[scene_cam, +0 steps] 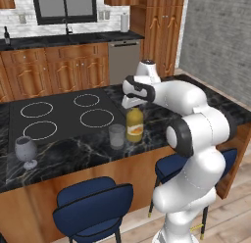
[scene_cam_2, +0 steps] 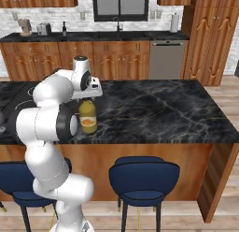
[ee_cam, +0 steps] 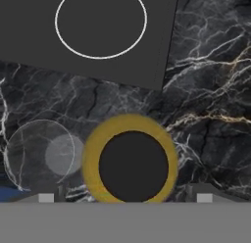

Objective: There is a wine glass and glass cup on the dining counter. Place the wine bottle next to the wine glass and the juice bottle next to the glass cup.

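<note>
One juice bottle (ee_cam: 131, 164) upright directly beneath end effector (ee_cam: 125, 195), fingers spread clear, beside glass cup (ee_cam: 41, 156).

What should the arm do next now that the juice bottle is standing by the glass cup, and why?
Probably lift straight up and clear. The juice bottle stands upright on the dining counter right beside the glass cup, and the gripper hangs directly over its cap with the fingers spread apart. Rising first should avoid knocking it, before going for the wine bottle on the back counter.
</note>
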{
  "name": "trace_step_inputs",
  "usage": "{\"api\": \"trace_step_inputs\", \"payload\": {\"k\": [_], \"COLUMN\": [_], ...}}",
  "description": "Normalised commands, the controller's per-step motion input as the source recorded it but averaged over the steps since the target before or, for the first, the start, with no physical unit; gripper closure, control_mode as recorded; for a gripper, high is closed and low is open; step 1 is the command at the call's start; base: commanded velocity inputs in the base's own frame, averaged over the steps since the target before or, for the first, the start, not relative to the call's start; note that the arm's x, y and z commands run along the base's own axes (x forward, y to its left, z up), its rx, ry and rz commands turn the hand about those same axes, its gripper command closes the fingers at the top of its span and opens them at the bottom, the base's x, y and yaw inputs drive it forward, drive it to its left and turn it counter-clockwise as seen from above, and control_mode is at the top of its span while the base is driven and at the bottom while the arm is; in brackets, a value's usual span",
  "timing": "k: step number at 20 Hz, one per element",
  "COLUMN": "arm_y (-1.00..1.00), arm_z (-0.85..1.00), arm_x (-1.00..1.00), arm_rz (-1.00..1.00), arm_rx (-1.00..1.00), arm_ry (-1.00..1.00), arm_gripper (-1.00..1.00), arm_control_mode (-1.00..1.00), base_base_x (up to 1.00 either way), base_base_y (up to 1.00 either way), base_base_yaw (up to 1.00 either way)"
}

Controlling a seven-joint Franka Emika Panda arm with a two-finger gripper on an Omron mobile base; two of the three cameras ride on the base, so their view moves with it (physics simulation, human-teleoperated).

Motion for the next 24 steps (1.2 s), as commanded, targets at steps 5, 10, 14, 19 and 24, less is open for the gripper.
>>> {"api": "trace_step_inputs", "payload": {"k": [5, 10, 14, 19, 24], "arm_y": [0.04, 0.03, 0.0, -0.04, -0.02], "arm_z": [0.21, 0.27, 0.06, 0.0, 0.0], "arm_x": [-0.06, -0.33, -0.47, -0.64, -0.67], "arm_rz": [0.0, -0.05, -0.14, -0.12, -0.1], "arm_rx": [0.0, 0.01, 0.0, 0.0, 0.01], "arm_ry": [0.0, 0.0, 0.0, -0.01, -0.01], "arm_gripper": [-1.0, -1.0, -1.0, -1.0, -1.0], "arm_control_mode": [-1.0, -1.0, -1.0, -1.0, -1.0], "base_base_x": [0.0, 0.0, 0.0, 0.0, 0.0], "base_base_y": [0.0, 0.0, 0.0, 0.0, 0.0], "base_base_yaw": [0.0, 0.0, 0.0, 0.0, 0.0]}}
